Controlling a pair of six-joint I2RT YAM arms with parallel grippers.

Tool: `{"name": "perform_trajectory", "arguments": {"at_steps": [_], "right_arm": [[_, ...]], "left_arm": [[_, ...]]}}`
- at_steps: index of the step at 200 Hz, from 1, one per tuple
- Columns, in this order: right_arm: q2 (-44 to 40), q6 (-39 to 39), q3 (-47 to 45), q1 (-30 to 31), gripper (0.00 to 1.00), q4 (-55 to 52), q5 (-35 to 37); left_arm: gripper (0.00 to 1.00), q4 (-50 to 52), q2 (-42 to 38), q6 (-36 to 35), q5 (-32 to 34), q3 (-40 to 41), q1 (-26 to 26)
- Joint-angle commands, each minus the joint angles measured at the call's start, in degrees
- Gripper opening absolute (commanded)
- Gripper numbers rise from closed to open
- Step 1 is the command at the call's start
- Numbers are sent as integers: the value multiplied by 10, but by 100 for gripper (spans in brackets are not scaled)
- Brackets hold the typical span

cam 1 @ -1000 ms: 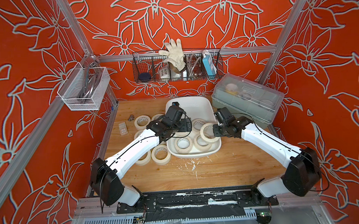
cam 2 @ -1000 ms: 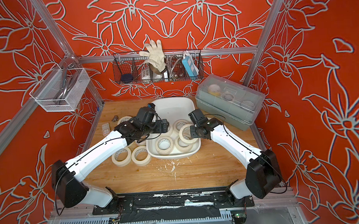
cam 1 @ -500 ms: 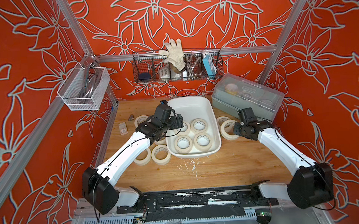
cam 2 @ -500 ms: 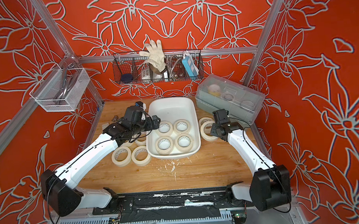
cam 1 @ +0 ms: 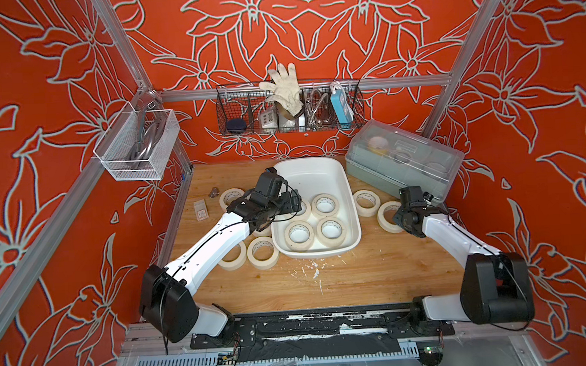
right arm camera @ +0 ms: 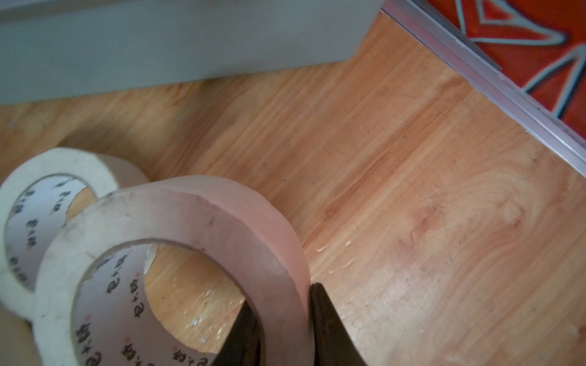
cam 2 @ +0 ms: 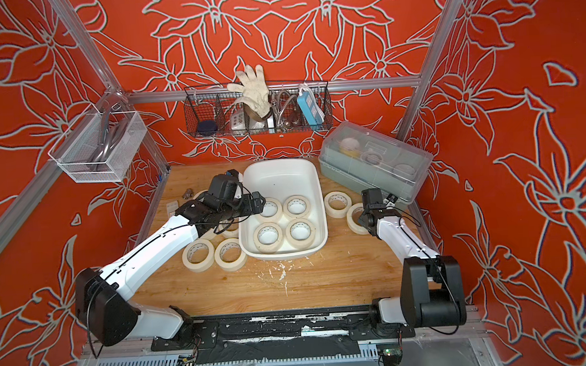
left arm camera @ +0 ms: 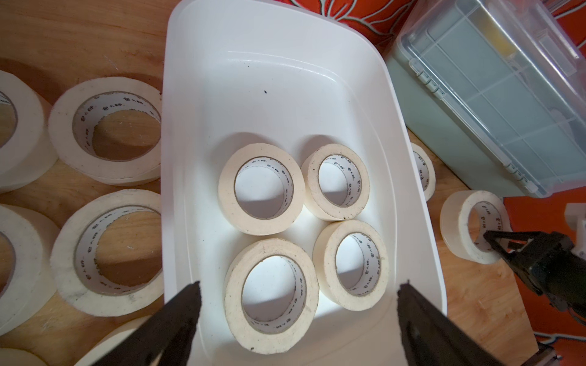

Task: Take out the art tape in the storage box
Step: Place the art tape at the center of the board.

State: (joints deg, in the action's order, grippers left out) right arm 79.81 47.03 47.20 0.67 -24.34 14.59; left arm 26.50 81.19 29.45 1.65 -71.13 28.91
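Observation:
The storage box point(cam 1: 309, 163), a white tub, sits mid-table and holds several cream art tape rolls point(cam 1: 325, 205) lying flat point(left arm camera: 261, 190). My left gripper point(cam 1: 295, 201) hovers open over the box's left side. In the left wrist view its fingers stand wide apart either side of the nearest roll point(left arm camera: 271, 298), and the left gripper point(left arm camera: 298, 285) is empty. My right gripper point(cam 1: 398, 216) is right of the box, shut on the wall of one tape roll point(cam 1: 388, 216). That roll point(right arm camera: 190, 218) is tilted low over the wood in the right gripper point(right arm camera: 282, 317), beside another roll point(right arm camera: 47, 177).
A grey-green box with a clear lid point(cam 1: 404, 164) stands just behind the right gripper, and the metal frame rail point(right arm camera: 475, 66) runs close by. Several tape rolls point(cam 1: 263, 252) lie left of the box under my left arm. Wire baskets point(cam 1: 288, 111) hang on the walls.
My right gripper carried its roll from over the box's right edge out to the right and down to the table. The left gripper drew back slightly, then returned over the box, still open.

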Motion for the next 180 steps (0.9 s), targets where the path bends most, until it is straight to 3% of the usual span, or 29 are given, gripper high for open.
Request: {"name": "perform_trajectory", "arguments": {"at_steps": [1,103,142,180], "right_arm": [[24,30,-2,-27,0,50,6],[154,27,60,-40,0,117,-30],[172,39,60,-42,34,134,-36],[160,28,58,-42,45,131,-59]], "left_arm": [[94,5,1,2,-9,-8,-2],[93,12,-4,2,-5,-9,-3],[93,11,-5,-2,-4,-2,-4],[93,-6,-1,-6,-13,12,-9]]}}
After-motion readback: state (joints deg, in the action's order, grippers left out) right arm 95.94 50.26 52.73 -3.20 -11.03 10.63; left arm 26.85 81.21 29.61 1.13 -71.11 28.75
